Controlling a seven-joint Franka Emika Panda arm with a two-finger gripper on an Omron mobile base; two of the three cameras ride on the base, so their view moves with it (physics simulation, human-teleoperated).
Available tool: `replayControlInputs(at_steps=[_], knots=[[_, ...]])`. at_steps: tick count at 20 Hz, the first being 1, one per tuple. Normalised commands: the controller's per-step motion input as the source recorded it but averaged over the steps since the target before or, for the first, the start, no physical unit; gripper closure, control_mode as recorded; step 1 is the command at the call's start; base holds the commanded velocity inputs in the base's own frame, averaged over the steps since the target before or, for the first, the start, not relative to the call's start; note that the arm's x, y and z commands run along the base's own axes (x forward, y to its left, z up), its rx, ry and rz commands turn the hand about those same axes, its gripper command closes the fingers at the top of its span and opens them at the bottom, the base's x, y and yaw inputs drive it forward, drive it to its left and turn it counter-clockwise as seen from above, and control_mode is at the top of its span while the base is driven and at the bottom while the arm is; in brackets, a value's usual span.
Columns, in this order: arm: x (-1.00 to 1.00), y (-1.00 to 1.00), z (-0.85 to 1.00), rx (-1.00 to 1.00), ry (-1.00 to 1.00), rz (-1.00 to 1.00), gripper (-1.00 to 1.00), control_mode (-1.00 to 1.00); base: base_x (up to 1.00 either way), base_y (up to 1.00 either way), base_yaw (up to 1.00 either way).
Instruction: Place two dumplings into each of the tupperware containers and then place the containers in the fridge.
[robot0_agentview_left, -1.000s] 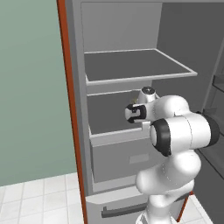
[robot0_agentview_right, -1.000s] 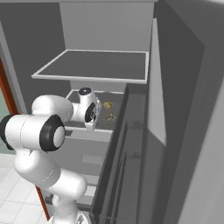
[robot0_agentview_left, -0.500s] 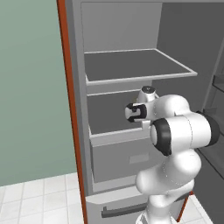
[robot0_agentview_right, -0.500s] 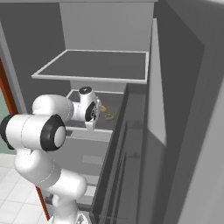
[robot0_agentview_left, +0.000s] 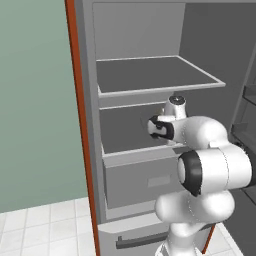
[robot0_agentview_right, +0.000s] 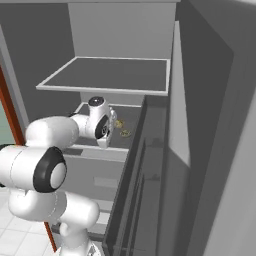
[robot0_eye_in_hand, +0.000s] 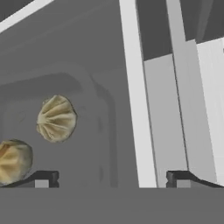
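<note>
In the left base view, the fridge (robot0_agentview_left: 150, 90) was seen open, with an upper dark shelf (robot0_agentview_left: 155, 74) and a lower shelf beneath it, above a pull-out drawer (robot0_agentview_left: 137, 177). The arm's wrist was reached in over the lower shelf near its front edge; the shelf's contents were hidden by the arm. A reddish-brown cabinet edge (robot0_agentview_left: 80, 125) was seen just beside the fridge's left wall.

In the right base view, two dumplings (robot0_agentview_right: 122, 128) were made out on the lower shelf, just beyond the hand, towards the shelf's right side. The tray under them could not be told apart from the shelf.

In the hand view, the gripper (robot0_eye_in_hand: 111, 177) was seen with its fingers spread wide and nothing between them. The tupperware container (robot0_eye_in_hand: 98, 131) was shown lying on the shelf beside the white front edge, its rounded corner visible, with both dumplings inside by its left part. No writing was legible in any view.
</note>
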Motion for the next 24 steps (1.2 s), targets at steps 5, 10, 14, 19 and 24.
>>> replayControlInputs(at_steps=[5,10,14,19,24], knots=[[-0.81,0.0,0.5,0.0,0.0,0.0,-1.0,-1.0,0.0,0.0,0.0],[-1.0,0.0,0.05,-0.01,0.0,0.04,-1.0,-1.0,0.0,0.0,0.0],[-0.97,0.0,0.69,0.0,0.06,0.2,-1.0,-1.0,0.0,0.0,0.0],[-1.0,0.11,0.54,-0.08,0.15,0.39,-1.0,-1.0,0.0,0.0,0.0],[-1.0,0.38,0.47,-0.18,0.21,0.41,-1.0,-1.0,0.0,0.0,0.0]])
